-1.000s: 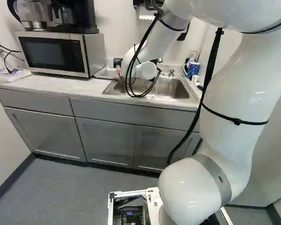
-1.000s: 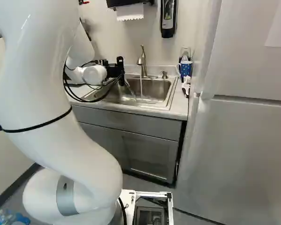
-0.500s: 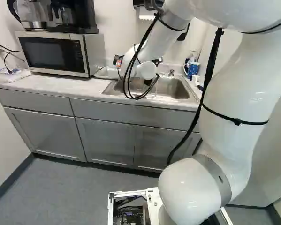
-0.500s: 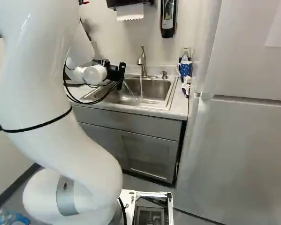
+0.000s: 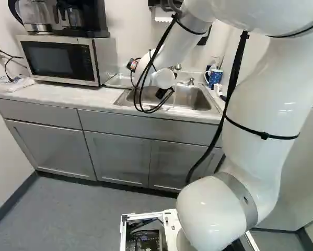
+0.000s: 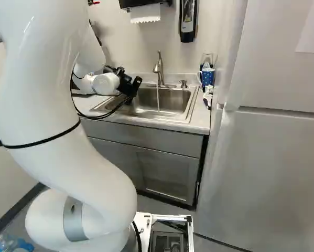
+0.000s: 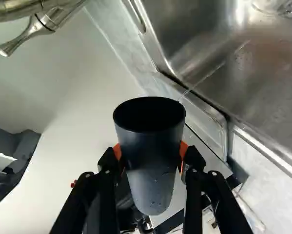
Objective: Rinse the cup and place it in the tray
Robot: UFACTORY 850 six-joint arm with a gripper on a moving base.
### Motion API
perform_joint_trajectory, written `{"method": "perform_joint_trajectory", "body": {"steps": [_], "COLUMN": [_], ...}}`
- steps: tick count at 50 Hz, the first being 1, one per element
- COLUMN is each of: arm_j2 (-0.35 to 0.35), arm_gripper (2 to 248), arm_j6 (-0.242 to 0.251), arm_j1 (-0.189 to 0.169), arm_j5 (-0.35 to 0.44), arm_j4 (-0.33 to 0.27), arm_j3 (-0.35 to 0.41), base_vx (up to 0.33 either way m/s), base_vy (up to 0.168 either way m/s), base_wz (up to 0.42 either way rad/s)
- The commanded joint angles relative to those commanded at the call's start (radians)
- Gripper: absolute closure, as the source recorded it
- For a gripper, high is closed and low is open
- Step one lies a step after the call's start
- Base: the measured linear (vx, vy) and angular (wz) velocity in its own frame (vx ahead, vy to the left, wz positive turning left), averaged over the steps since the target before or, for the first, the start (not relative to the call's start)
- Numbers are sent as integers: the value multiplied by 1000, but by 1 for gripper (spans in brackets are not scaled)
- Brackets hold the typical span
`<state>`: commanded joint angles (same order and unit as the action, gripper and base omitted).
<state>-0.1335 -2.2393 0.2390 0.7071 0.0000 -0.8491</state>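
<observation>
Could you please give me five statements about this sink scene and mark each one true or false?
1. The dark cup is held between the two fingers of the gripper. True.
2. The faucet is shut off. False: a stream of water runs from the faucet into the sink.
3. The blue mug stands inside the sink. False: the blue mug is beside the sink, outside the basin.
4. A black coffee maker sits on top of the microwave. True.
5. The gripper's pads are green. False: the pads are orange.
</observation>
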Motion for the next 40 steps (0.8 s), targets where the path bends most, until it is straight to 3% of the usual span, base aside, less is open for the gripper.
{"method": "perform_joint_trajectory", "body": {"steps": [40], "arm_j2": [0], "arm_gripper": [126], "arm_j6": [0], "arm_j1": [0], "arm_j5": [0], "arm_j4": [0], "arm_j3": [0], "base_vx": [0], "base_vy": [0], "base_wz": [0]}}
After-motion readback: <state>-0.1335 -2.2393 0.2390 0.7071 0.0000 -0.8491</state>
